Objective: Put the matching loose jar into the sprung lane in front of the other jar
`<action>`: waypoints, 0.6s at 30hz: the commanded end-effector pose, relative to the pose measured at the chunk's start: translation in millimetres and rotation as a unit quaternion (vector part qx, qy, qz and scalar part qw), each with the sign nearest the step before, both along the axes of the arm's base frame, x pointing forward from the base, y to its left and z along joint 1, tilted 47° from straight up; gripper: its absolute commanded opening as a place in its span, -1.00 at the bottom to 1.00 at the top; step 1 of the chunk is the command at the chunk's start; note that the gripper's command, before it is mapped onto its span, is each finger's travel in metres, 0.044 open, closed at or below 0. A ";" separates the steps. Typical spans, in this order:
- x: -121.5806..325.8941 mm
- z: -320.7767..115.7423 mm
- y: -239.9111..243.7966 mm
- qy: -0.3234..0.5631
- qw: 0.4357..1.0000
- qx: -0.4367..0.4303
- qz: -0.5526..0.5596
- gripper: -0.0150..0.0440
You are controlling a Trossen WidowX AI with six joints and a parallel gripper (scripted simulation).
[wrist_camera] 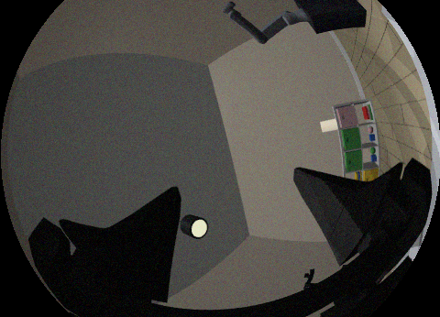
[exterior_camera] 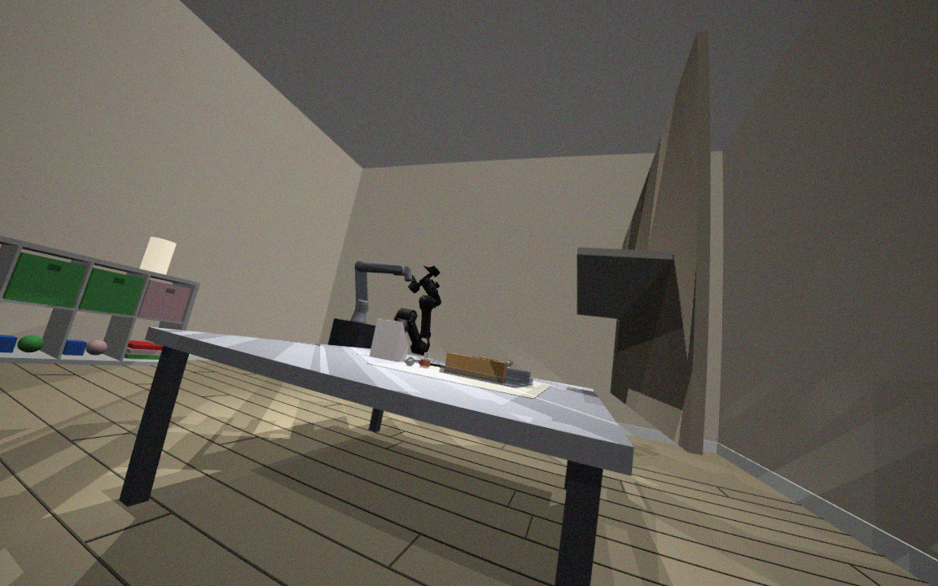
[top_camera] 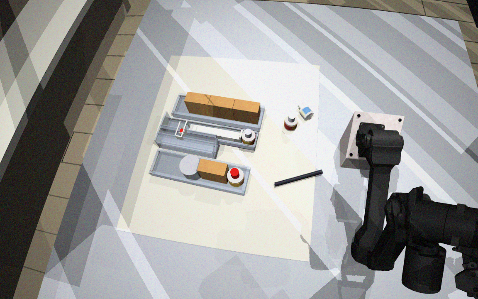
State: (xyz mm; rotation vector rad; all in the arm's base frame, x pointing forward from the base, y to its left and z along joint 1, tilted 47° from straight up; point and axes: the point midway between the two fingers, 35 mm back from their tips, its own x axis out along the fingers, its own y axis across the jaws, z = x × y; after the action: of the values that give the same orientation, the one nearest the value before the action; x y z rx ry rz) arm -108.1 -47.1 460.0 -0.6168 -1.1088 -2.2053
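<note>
The sprung lane [top_camera: 237, 145] is the middle tray in the top view. A grey-capped jar [top_camera: 248, 137] stands at its right, front end, against the pusher at the end of a long white strip [top_camera: 214, 131]; its label is mostly hidden. A loose grey-capped jar [top_camera: 290, 123] [exterior_camera: 424, 360] with a dark red label stands upright right of the lane. A second loose jar [top_camera: 306, 112] with a blue label lies on its side just behind it. My gripper [wrist_camera: 238, 184] is open and empty, raised far from the jars and pointing away from the table.
The upper tray [top_camera: 178, 105] holds several orange-brown boxes [top_camera: 222, 106]. The lower tray [top_camera: 164, 165] holds a grey round item [top_camera: 189, 165], a box [top_camera: 213, 169] and a red-capped jar [top_camera: 235, 176]. A black rod [top_camera: 298, 178] lies on the cream mat [top_camera: 210, 215] near the arm's base.
</note>
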 end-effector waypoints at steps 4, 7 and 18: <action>11.2 1.7 -40.5 0.036 0.996 0.075 0.021 1.00; 28.6 -2.8 -88.8 0.081 0.982 0.162 0.050 1.00; 122.1 -78.5 -233.1 0.255 0.843 0.434 0.190 1.00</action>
State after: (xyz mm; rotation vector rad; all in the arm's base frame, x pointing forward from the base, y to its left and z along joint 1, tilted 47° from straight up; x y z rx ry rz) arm -16.1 -248.0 409.3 -0.4907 -0.0974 -1.8974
